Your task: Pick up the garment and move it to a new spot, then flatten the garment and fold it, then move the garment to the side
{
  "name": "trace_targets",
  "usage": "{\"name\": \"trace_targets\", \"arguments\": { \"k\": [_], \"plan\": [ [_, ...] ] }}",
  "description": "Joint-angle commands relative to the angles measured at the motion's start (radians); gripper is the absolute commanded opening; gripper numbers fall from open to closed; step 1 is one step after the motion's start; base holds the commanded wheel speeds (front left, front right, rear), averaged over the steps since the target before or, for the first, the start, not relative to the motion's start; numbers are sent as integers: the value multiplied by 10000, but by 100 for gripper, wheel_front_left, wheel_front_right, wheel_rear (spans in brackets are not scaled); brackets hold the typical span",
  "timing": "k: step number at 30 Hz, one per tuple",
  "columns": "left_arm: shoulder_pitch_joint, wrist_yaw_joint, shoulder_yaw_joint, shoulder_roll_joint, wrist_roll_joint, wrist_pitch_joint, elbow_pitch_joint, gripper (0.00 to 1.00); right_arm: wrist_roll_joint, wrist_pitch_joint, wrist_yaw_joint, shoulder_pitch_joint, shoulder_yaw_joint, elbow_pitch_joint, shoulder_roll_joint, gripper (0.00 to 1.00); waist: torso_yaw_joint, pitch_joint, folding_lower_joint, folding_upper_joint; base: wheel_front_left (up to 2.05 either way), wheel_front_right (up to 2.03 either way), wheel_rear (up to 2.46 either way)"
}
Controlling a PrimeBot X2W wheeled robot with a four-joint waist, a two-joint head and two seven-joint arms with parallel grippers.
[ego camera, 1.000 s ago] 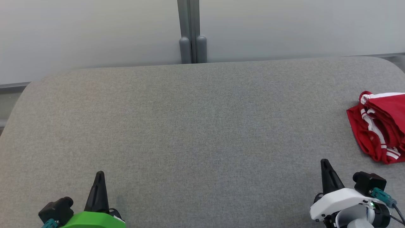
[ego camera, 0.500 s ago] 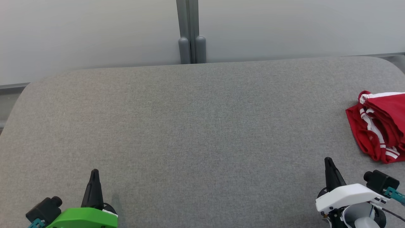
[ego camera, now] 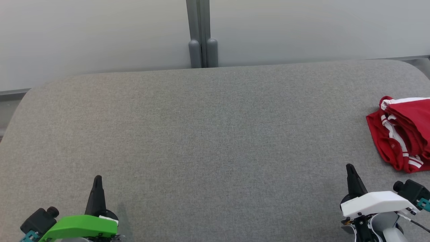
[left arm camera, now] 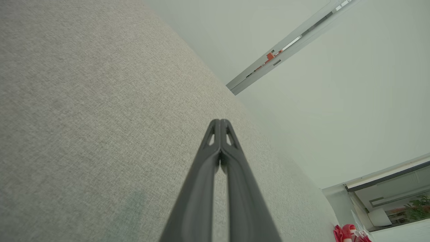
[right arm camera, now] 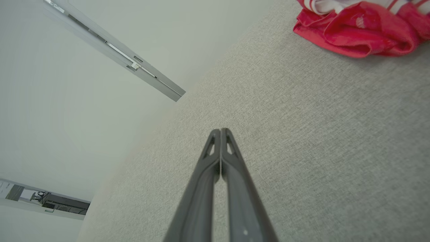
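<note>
A red garment (ego camera: 404, 132) with white stripes lies bunched at the far right of the grey padded table (ego camera: 208, 134), partly cut off by the head view's right edge. It also shows at the top right of the right wrist view as the garment (right arm camera: 356, 30), and as a small red patch (left arm camera: 349, 233) at the bottom right of the left wrist view. My right gripper (ego camera: 350, 168) is shut and empty at the lower right, short of the garment. At the lower left my left gripper (ego camera: 97, 178) is shut and empty, fingertips pressed together (left arm camera: 220, 122).
A pale wall with a grey vertical post (ego camera: 201, 33) runs behind the table's far edge. The table's rounded corners fall away at the back left (ego camera: 23, 97) and back right (ego camera: 420, 67). Bare grey fabric stretches between the two grippers.
Both grippers have moved apart and slightly forward, left one going left and right one going right. The garment has stayed where it lay.
</note>
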Motion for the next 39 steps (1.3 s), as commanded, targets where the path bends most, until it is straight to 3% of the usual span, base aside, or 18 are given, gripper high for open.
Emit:
{"name": "trace_targets", "arguments": {
  "k": [1, 39],
  "plan": [
    [-306, -14, 86, 87, -272, 73, -171, 0, 339, 75, -4, -236, -37, -178, -60, 0, -3, -1, 0, 0, 0, 0, 0],
    [-659, -27, 428, 116, -3885, 1160, -329, 0, 4587, 1146, -7, -366, -241, -612, -89, 0, -91, -24, 0, 0, 0, 0, 0]
  ]
}}
